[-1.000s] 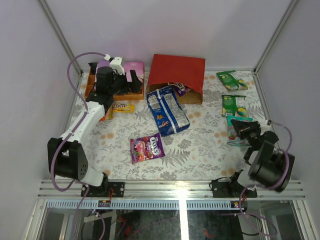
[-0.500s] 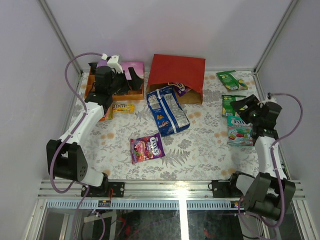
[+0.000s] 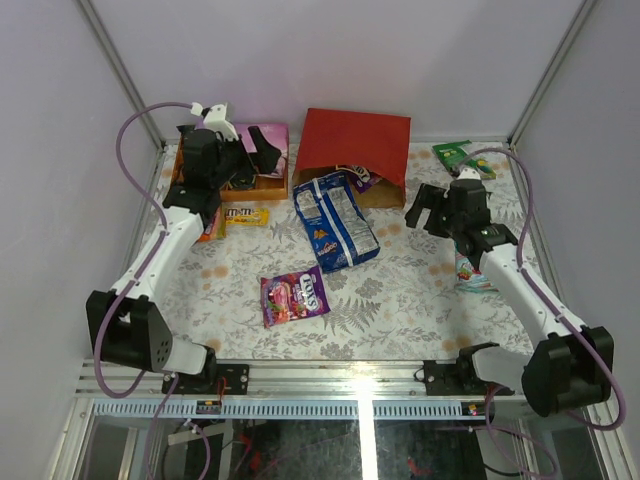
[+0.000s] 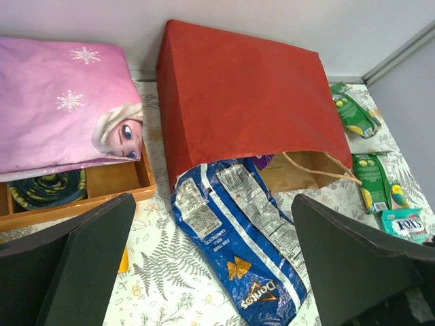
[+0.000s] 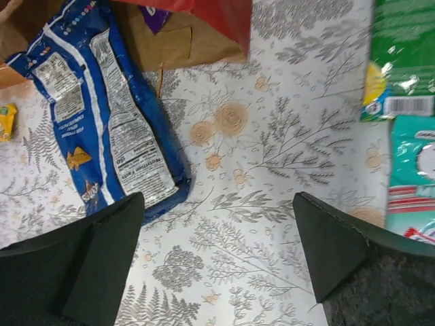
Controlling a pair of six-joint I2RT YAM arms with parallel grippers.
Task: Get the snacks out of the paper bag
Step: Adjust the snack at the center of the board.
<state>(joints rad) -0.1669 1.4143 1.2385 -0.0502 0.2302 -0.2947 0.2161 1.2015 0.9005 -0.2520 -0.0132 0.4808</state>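
Note:
The red paper bag lies on its side at the back, its brown mouth facing the near edge. A long blue chip bag lies almost wholly out of it, and a purple packet shows just inside. A magenta candy bag lies mid-table and a yellow pack lies left. Green packets and a teal one lie right. My left gripper hangs open over the wooden box, looking at the bag. My right gripper is open and empty above bare tablecloth, right of the chip bag.
A wooden box holding a pink-purple folded cloth stands at the back left beside the bag. Metal frame rails and grey walls close in the table on three sides. The bag's thin loop handle lies on its brown mouth.
The right arm swung from the near right edge toward the bag's mouth and its jaws opened wide, leaving the teal packet on the table. The left arm barely shifted.

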